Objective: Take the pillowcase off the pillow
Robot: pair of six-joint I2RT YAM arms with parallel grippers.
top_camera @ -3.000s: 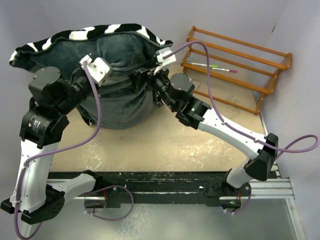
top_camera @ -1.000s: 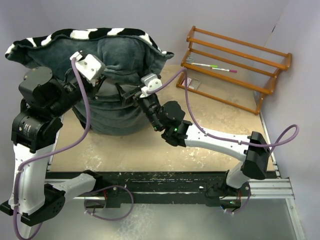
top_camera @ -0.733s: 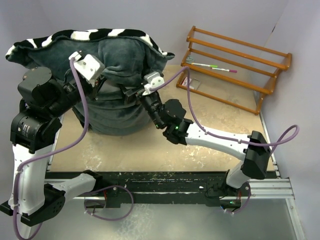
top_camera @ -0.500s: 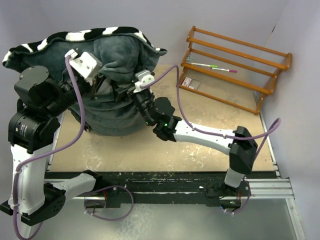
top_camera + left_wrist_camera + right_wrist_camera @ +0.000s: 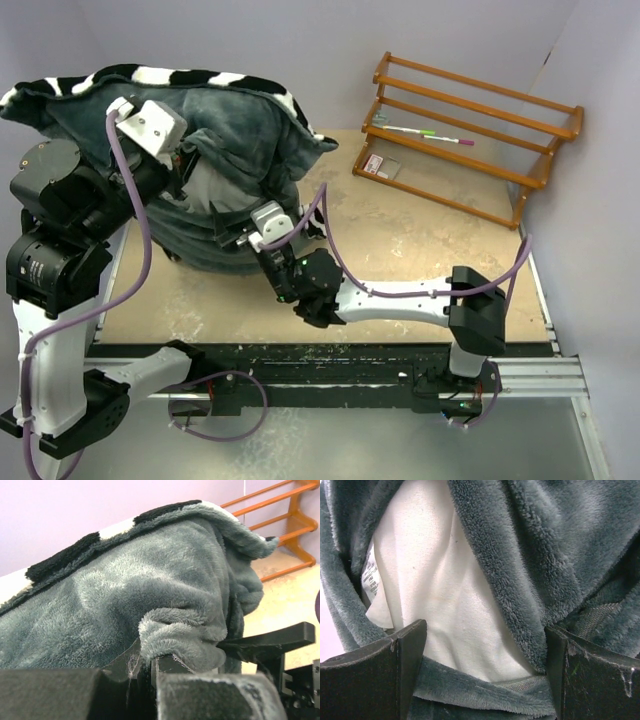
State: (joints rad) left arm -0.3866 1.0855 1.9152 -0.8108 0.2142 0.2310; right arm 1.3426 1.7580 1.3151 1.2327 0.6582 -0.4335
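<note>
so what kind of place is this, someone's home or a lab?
Most likely a lab robot cell: plain lilac walls box in a scuffed table, a metal rail runs along its near edge, and the wooden rack and pillowcase look like props.

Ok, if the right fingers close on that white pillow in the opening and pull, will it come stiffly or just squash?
Probably squash: the pillow creases softly where it shows, so the open right fingers would likely pinch just a fold. The pillowcase droops in thick folds from the shut left fingers: probably floppy, and may drag on the pillow.
</note>
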